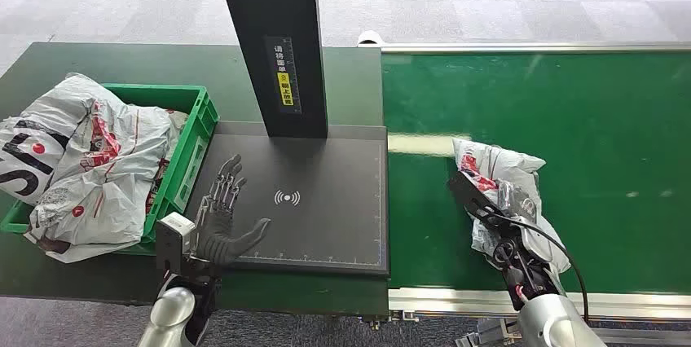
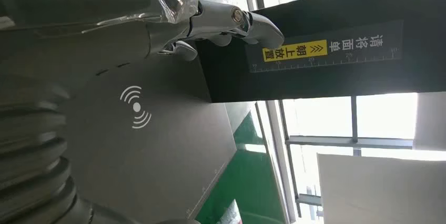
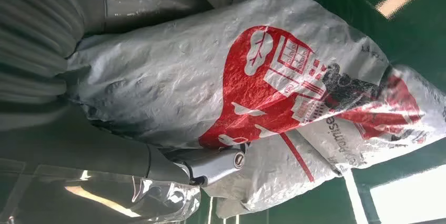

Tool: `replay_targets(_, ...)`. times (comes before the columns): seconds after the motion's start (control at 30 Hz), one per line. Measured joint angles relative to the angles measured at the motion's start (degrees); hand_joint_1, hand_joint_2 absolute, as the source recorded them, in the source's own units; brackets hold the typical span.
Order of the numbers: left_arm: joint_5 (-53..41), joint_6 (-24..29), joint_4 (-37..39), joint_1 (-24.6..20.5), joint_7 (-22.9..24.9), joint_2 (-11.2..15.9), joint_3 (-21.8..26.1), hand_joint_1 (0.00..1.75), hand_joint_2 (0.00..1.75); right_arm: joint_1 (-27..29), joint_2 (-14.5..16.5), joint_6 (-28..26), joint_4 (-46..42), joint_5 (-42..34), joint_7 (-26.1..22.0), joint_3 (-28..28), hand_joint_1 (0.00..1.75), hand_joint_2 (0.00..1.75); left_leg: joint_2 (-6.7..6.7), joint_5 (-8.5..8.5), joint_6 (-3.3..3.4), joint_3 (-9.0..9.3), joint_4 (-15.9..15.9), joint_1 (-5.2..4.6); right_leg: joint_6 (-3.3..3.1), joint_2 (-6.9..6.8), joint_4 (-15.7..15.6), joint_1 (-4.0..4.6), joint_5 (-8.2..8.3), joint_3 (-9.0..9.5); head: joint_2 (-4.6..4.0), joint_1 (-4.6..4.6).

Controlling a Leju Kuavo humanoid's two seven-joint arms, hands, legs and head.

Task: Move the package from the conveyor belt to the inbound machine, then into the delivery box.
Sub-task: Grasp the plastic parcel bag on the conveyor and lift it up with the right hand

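The head view looks down from above on the scanner plate (image 1: 326, 200) and belt (image 1: 570, 103), the left wrist view skims low across that same plate (image 2: 158, 145) toward the post (image 2: 315, 61), and the right wrist view sits close against the package (image 3: 252, 92).

Grey tiled floor (image 1: 489, 5), dark green table (image 1: 98, 66), bright windows (image 2: 368, 124) beyond.

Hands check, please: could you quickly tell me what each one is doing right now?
Left hand: open, fingers spread, holding nothing, over the scanner plate.
Right hand: gripping the package on the conveyor belt.
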Motion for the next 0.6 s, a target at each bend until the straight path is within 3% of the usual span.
replay_targets(0.37, -1.48, 0.22, -0.8, 0.05, 0.45, 0.0, 1.05, 0.0, 1.75, -0.15, 0.67, 0.89, -0.16, 1.48, -2.03, -0.34, 1.63, 1.75, 0.0, 0.0, 0.0, 0.0, 0.0, 0.0, 0.0, 0.0, 0.0, 0.0, 0.0, 0.01, 0.01, -0.01)
replay_targets(0.6, -1.45, 0.2, -1.12, 0.13, 0.49, 0.0, 1.46, 0.0, 1.75, -0.15, 1.03, 0.93, -0.37, 1.67, -3.54, -0.43, 1.75, 1.75, -0.01, 0.0, 0.0, 0.0, 0.0, 0.0, 0.0, 0.0, 0.0, 0.0, 0.0, 0.01, 0.01, 0.0)
